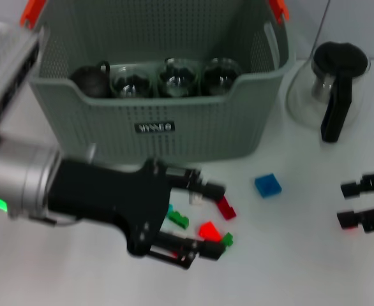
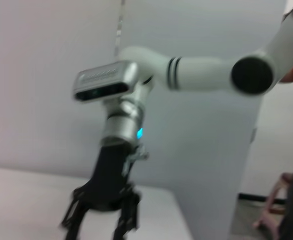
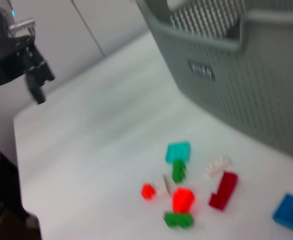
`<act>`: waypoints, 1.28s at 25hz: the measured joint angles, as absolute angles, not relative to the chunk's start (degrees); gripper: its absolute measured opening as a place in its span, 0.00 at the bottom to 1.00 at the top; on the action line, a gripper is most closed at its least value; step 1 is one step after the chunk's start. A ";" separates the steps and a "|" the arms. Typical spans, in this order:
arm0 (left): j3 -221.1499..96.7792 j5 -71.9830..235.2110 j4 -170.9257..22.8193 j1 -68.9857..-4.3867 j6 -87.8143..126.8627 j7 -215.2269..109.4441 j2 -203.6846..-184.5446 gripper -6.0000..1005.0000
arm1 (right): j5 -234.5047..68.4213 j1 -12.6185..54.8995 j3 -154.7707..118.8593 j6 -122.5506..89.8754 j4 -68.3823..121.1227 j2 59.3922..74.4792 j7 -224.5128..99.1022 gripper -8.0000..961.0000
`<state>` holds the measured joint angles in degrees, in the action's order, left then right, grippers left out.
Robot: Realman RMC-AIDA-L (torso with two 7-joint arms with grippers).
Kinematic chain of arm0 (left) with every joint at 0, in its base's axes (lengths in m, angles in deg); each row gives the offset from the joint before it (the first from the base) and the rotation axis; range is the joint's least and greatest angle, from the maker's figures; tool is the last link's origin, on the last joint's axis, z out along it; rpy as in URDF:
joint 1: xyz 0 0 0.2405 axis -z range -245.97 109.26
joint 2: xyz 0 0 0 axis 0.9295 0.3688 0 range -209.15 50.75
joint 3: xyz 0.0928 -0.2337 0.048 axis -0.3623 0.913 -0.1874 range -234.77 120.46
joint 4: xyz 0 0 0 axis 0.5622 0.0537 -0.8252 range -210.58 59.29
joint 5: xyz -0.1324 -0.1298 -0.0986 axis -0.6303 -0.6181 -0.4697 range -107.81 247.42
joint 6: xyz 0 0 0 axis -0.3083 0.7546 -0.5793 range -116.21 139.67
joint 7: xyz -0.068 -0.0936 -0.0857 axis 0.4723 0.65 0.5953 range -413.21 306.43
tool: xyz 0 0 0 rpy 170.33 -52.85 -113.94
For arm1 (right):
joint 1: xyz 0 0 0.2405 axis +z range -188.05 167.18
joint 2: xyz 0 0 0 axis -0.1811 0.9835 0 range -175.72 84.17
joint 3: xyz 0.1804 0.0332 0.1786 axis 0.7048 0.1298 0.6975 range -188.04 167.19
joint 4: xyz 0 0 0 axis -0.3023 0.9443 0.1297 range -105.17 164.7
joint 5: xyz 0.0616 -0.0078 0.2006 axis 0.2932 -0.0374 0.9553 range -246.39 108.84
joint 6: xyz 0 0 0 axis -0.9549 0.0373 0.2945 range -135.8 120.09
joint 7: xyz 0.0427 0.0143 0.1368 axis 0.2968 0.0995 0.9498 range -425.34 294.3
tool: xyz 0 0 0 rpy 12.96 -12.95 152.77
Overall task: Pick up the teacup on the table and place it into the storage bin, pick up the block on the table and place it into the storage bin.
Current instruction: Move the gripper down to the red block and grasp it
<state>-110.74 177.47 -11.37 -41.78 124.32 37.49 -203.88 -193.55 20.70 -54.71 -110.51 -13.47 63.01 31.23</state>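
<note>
The grey-green storage bin (image 1: 200, 137) (image 3: 251, 75) stands at the back of the table. Inside it are three glass teacups (image 1: 175, 79) in a row. Several small blocks lie in front of the bin: a blue one (image 1: 267, 185) (image 3: 289, 212) set apart, plus red (image 1: 225, 208) (image 3: 223, 190), bright red (image 1: 209, 231) (image 3: 183, 200), green (image 1: 177, 220) (image 3: 178, 171) and white (image 1: 196, 197) (image 3: 217, 165) ones. My left gripper (image 1: 217, 220) (image 3: 34, 75) is open and raised above the block cluster, holding nothing. My right gripper (image 1: 344, 204) (image 2: 101, 220) hangs open and empty at the right.
A glass pot with a black lid and handle (image 1: 336, 89) stands right of the bin. A dark round object (image 1: 90, 81) sits in the bin beside the cups. White tabletop (image 1: 289, 255) lies between the blocks and the right gripper.
</note>
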 joint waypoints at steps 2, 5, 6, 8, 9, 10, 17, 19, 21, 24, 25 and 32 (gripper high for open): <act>-110.33 178.41 -12.93 -42.32 123.65 34.94 -203.93 0.77 | -196.79 21.24 -54.72 -109.76 -13.91 63.17 31.37 0.85; -107.14 180.55 -20.38 -44.28 120.50 25.14 -204.01 0.77 | -201.45 21.88 -54.73 -109.11 -16.29 63.98 32.29 0.85; -106.52 180.77 -21.33 -44.32 120.08 24.23 -203.98 0.77 | -203.00 22.06 -54.74 -108.85 -17.52 64.38 32.84 0.85; -105.00 181.31 -24.22 -44.35 118.38 21.16 -203.89 0.77 | -205.80 22.48 -54.88 -108.25 -19.91 65.19 33.84 0.85; -104.63 181.37 -25.42 -44.35 117.61 20.20 -203.86 0.77 | -207.08 22.69 -54.98 -107.85 -20.94 65.56 34.21 0.85; -104.35 181.41 -26.41 -44.31 117.02 19.49 -203.84 0.77 | -208.29 22.89 -55.12 -107.57 -21.86 65.98 34.56 0.85; -103.69 181.35 -30.60 -43.82 114.17 18.10 -203.68 0.77 | -221.38 25.75 -55.42 -104.34 -25.86 69.92 37.53 0.85; -103.34 181.13 -31.04 -43.79 113.87 18.04 -203.67 0.77 | -224.33 26.70 -55.47 -103.31 -25.92 71.32 37.79 0.85; -103.05 181.05 -31.11 -43.79 113.78 18.02 -203.70 0.77 | -226.53 27.32 -55.62 -101.95 -25.99 72.65 37.86 0.85; -102.59 180.88 -31.20 -43.82 113.67 17.98 -203.71 0.77 | -229.16 27.83 -56.72 -99.37 -25.78 74.19 38.39 0.85; -102.50 180.85 -31.23 -43.83 113.65 17.98 -203.72 0.77 | -229.46 27.91 -57.45 -98.59 -25.50 74.43 38.82 0.85; -101.60 180.75 -31.36 -44.02 113.60 17.95 -203.74 0.76 | -229.41 27.96 -62.07 -94.61 -23.94 74.54 42.73 0.83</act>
<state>-101.60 180.75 -31.36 -44.02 113.60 17.95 -203.74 -229.41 27.96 -62.07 -94.61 -23.94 74.54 42.73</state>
